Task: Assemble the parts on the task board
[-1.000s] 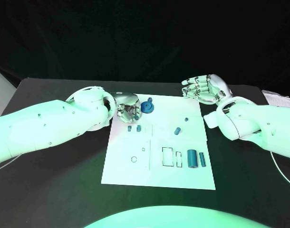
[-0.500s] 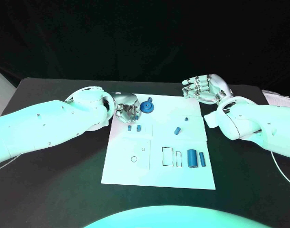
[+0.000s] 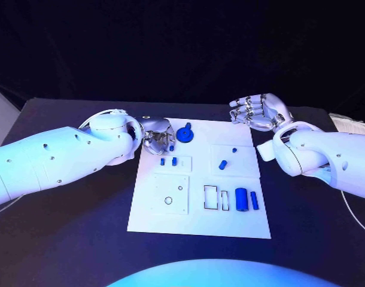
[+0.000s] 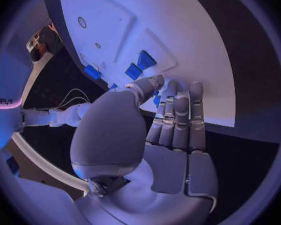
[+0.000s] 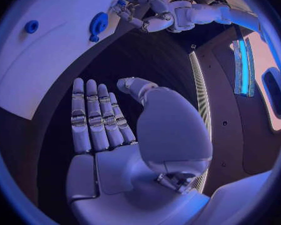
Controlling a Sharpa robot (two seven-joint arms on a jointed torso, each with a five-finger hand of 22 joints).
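Two silver hands sit at the far end of the task board point(image 3: 198, 224): the left hand point(image 3: 158, 139) rests at its far left corner with fingers straight and close together, holding nothing, a blue gear-shaped part point(image 3: 186, 134) just beside its fingertips and two small blue pegs point(image 3: 169, 161) just nearer the robot. The right hand point(image 3: 258, 112) hovers off the far right corner, released, fingers extended, well apart from every part. Between the hands lies a small blue piece point(image 3: 223, 164).
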